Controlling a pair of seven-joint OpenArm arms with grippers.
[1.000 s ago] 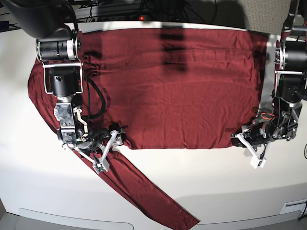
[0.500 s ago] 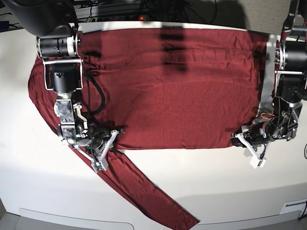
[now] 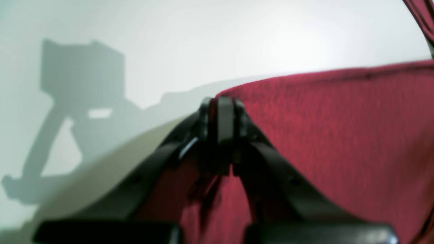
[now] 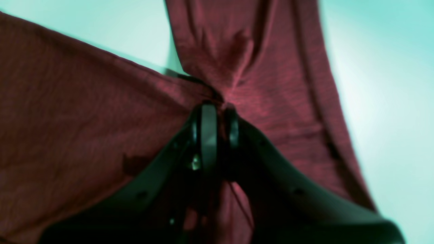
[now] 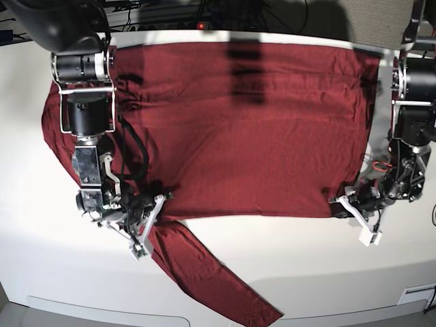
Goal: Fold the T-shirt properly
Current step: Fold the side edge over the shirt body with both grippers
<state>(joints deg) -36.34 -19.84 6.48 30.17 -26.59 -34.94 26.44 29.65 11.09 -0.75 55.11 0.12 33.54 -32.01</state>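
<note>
Fold barely started. The T-shirt (image 5: 238,122), maroon and long-sleeved, lies spread flat across the white bench (image 5: 306,266), body filling the middle and top of the base view, no body fold visible yet. One sleeve (image 5: 211,279) trails from about 8 o'clock of the body down toward 6 o'clock, close to the bench's front edge; it looks unfolded. The other sleeve is not clearly seen. Judgement: both bottom-edge corners are pinched, so a lift and fold-over of that near edge seems the step in hand; sleeve tucking and the remaining folds are all left.

Right tool (image 4: 217,117): jaws closed, fabric bunched and pinched between them right where the sleeve meets the body, at roughly 8 o'clock of the shirt in the base view (image 5: 146,225). Puckers radiate from the pinch, so the cloth is gripped.

Left tool (image 3: 222,113): jaws closed tight on the shirt's edge, a thin strip of red between them. In the base view it sits at the body's 4 o'clock corner (image 5: 354,208), low on the bench.
</note>
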